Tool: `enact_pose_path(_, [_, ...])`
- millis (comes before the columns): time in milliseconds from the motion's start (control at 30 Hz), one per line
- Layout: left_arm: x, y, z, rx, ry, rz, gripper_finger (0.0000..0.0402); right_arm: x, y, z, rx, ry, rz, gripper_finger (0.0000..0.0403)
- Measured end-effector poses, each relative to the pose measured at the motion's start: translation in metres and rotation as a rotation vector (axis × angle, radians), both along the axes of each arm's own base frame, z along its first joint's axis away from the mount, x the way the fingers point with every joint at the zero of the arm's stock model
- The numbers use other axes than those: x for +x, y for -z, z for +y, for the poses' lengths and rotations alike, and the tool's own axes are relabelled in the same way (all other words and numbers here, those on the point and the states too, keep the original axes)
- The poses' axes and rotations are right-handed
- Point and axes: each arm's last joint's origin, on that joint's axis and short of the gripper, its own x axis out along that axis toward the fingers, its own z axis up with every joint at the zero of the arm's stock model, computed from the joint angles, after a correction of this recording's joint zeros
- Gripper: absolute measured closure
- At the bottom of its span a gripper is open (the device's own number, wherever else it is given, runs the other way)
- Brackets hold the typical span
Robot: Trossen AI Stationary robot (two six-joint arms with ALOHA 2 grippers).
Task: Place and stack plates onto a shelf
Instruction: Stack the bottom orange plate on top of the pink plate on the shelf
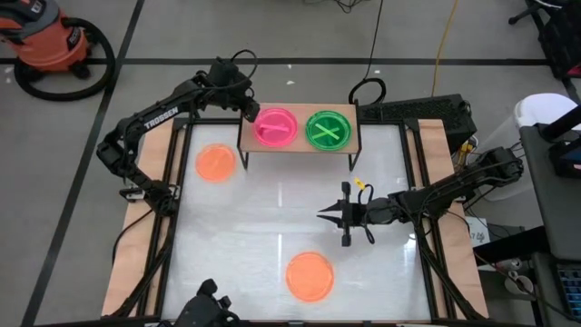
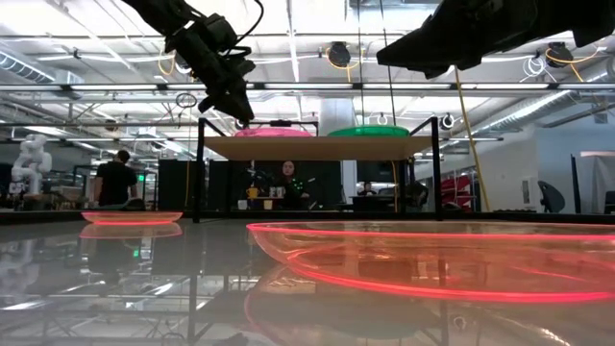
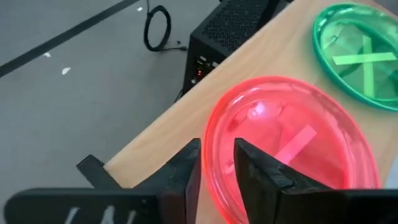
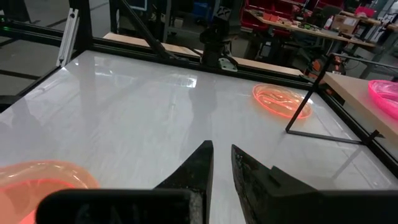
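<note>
The light-wood shelf [image 1: 300, 143] stands at the table's far edge. A pink plate [image 1: 275, 126] and a green plate [image 1: 328, 129] lie flat on it side by side. My left gripper [image 1: 247, 111] is at the pink plate's left edge, opening around its rim [image 3: 217, 163]. One orange plate [image 1: 216, 163] lies on the table left of the shelf, and another [image 1: 310, 275] lies near the front edge. My right gripper [image 1: 322, 215] hovers over the table's middle, shut and empty [image 4: 222, 149]. My left gripper straddles the pink plate's rim [image 3: 210, 146] on the side toward the table's left, one finger [image 3: 255, 171] inside the plate and one outside. The fingers slant down from the far left. The plate lies flat on the shelf [image 3: 168, 134].
A black box [image 3: 230, 25] and cables sit on the floor behind the shelf. Black frame rails run along the table's left and right sides [image 1: 172, 182]. In the low view the near orange plate [image 2: 432, 259] fills the foreground, and people sit in the room beyond.
</note>
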Motion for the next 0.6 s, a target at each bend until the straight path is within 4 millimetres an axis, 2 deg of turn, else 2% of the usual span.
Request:
enact_pose_path(67, [-0.003, -0.005, -0.002, 0.017, 0.026, -0.01, 0.0299, 0.0, 0.0, 0.0, 0.015, 0.004, -0.002, 0.036])
enact_pose_path(167, [-0.013, -0.025, -0.012, 0.088, 0.061, -0.054, 0.0299, 0.001, -0.003, 0.001, 0.063, -0.001, -0.01, 0.0359])
enact_pose_path(300, [-0.021, -0.052, -0.039, 0.218, 0.119, -0.153, 0.0298, 0.006, -0.015, 0.01, 0.067, -0.036, 0.018, 0.0359])
enact_pose_path(400, [-0.031, -0.064, -0.064, 0.309, 0.148, -0.266, 0.0298, 0.008, -0.025, 0.017, 0.051, -0.056, 0.049, 0.0359])
enact_pose_path(500, [-0.039, -0.061, -0.091, 0.376, 0.186, -0.36, 0.0298, 0.009, -0.031, 0.021, 0.047, -0.064, 0.05, 0.0359])
enact_pose_path(600, [-0.043, -0.037, -0.117, 0.388, 0.254, -0.423, 0.0298, 0.009, -0.029, 0.021, 0.047, -0.061, 0.069, 0.0359])
